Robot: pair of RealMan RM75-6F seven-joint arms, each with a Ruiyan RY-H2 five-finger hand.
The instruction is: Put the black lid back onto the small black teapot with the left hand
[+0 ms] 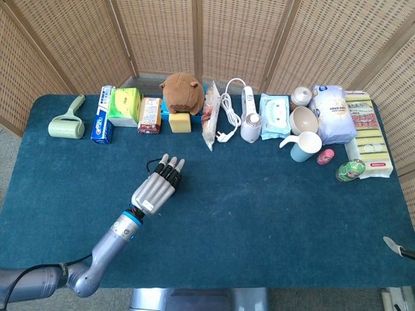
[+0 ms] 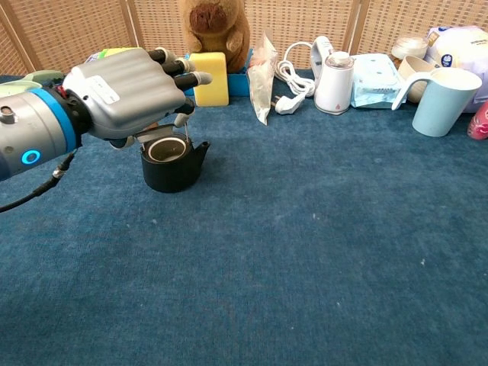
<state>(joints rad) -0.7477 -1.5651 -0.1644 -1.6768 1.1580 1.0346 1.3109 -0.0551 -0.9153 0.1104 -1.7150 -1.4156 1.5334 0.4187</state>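
Left hand (image 2: 130, 91) hovers over open teapot (image 2: 172, 162); whether it grips anything is unclear

The head view looks steeply down over the whole blue surface (image 1: 292, 214); the chest view sits low and close, facing the back row (both share the left hand (image 1: 159, 184) and teapot (image 2: 172, 162)).

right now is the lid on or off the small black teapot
Off. In the chest view the small black teapot stands upright with its round mouth open, under the left hand. No black lid shows in either view.
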